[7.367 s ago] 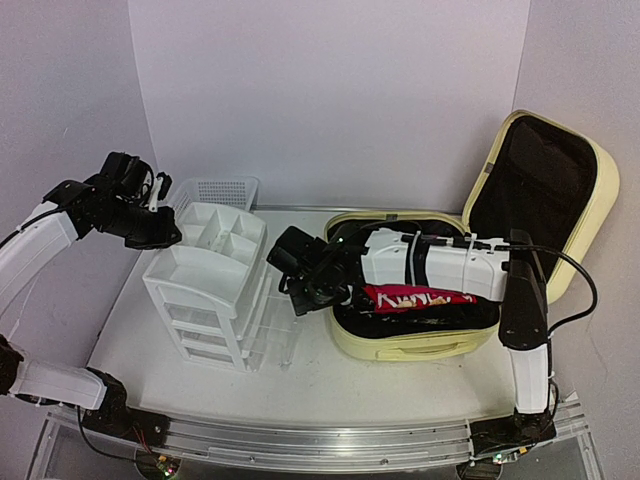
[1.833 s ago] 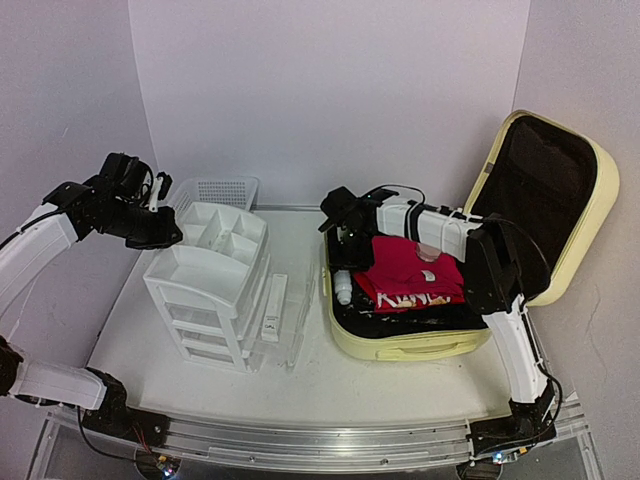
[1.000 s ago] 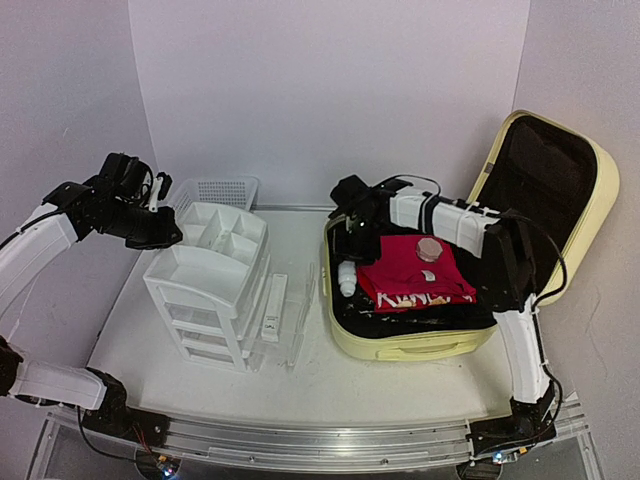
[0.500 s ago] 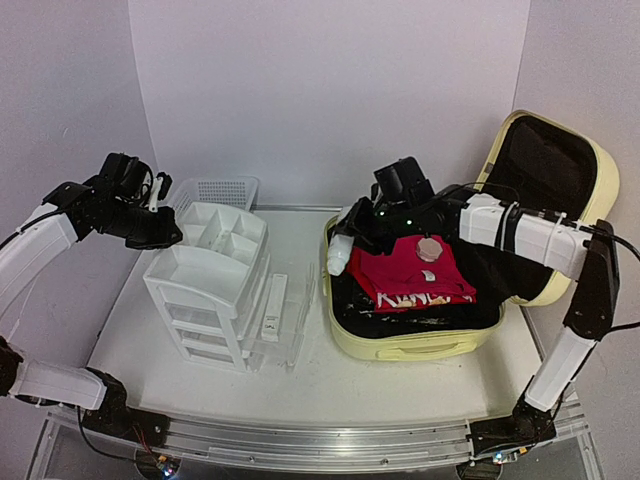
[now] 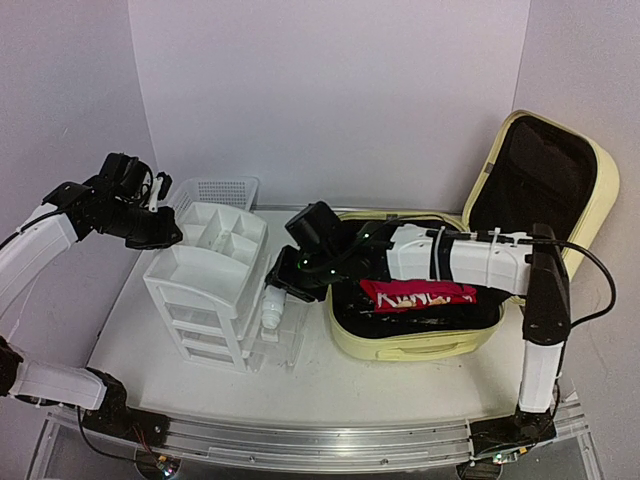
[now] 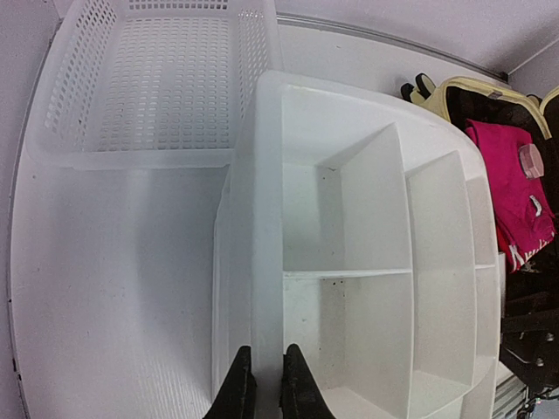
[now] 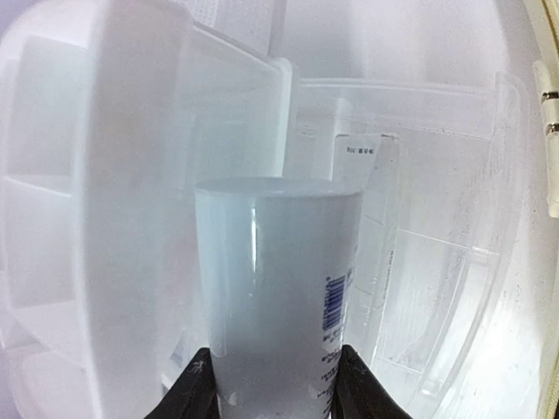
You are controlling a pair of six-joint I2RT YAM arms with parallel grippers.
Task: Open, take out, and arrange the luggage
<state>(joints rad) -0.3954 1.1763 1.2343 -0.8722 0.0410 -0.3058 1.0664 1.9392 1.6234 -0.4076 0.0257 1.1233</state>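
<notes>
Right wrist shows my right tool [image 7: 278, 384] gripping the white bottle [image 7: 278, 288] above the clear drawer [image 7: 437, 262], presumably to stow it there.

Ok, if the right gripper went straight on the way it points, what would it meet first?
Most likely the clear drawer pulled out of the white drawer unit. The white bottle held in the right gripper would touch it first. Depth is unclear.

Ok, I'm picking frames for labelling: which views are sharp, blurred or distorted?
Top external: sharp, evenly lit, soft shadows only. Left wrist: sharp, but fisheye bows the basket walls. Right wrist: the bottle is close and hazy, background washed out.
</notes>
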